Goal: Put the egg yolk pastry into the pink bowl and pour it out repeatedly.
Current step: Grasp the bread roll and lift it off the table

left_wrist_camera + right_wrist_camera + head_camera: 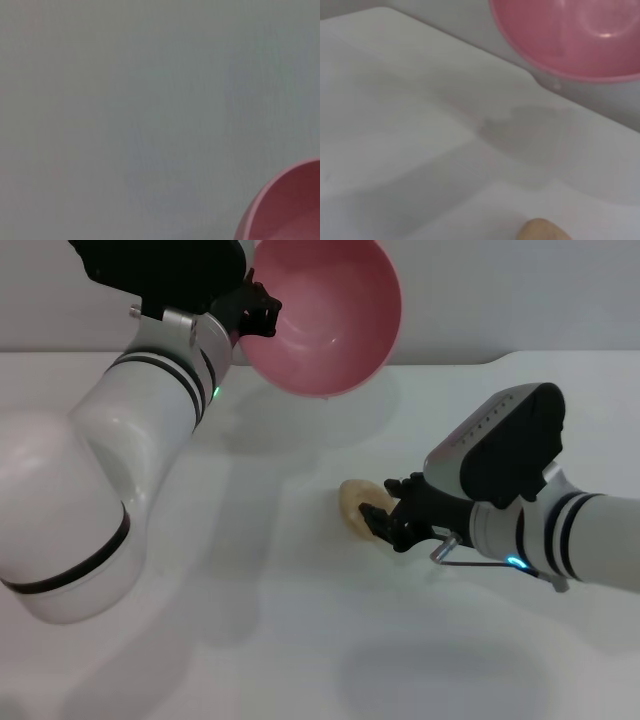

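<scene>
- The left gripper [258, 312] is holding the pink bowl [325, 310] up in the air at the far side of the scene, its black fingers pinched on the bowl's left rim.
- The pink bowl is tipping steeply so that its glossy inside is facing the camera in the head view, and nothing is showing inside it.
- The bowl is casting a soft shadow on the white table [300, 640] just below and to the near side of it.
- In the left wrist view only a curved piece of the pink bowl [292, 210] is showing at one corner against a plain grey background.
- The egg yolk pastry [358, 502] is lying on the table, right of centre and well apart from the raised bowl.
- The right gripper [385, 512] is sitting low at the table, reaching in from the right, with its black fingers spread on either side of the pastry's right end.
- Whether those fingers are actually pressing the pastry is not clear; they are looking parted around it rather than clamped.
- In the right wrist view the egg yolk pastry [542, 231] is peeking in at the near edge, while the pink bowl [570, 35] is hanging above the table's far edge.
</scene>
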`<state>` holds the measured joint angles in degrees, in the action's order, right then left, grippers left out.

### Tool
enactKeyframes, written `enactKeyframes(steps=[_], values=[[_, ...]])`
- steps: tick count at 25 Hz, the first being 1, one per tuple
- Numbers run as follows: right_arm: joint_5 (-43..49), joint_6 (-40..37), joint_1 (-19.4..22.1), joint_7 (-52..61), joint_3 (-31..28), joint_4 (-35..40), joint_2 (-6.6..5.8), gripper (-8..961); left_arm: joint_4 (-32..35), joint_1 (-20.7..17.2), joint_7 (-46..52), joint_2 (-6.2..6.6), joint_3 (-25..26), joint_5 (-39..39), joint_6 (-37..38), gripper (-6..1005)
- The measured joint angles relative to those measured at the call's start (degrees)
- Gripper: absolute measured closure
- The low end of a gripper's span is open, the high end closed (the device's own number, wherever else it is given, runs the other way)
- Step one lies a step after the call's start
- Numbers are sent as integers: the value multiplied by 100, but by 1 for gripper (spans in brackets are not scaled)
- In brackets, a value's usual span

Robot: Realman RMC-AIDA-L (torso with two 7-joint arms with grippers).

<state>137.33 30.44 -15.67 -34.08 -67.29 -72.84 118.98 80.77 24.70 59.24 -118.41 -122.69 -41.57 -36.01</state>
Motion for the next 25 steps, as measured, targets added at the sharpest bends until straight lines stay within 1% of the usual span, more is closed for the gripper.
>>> enactKeyframes(steps=[11, 18, 25], values=[[-32, -26, -226, -10, 69, 306, -6, 581, 0, -6, 10, -7, -78, -32, 24, 1000], [-33, -91, -252, 20, 26, 467, 0, 586, 59, -43, 9, 0, -107, -51, 24, 1000], [-32, -275, -171, 31, 26, 491, 2, 800, 70, -40, 9, 2, -137, -54, 24, 999]])
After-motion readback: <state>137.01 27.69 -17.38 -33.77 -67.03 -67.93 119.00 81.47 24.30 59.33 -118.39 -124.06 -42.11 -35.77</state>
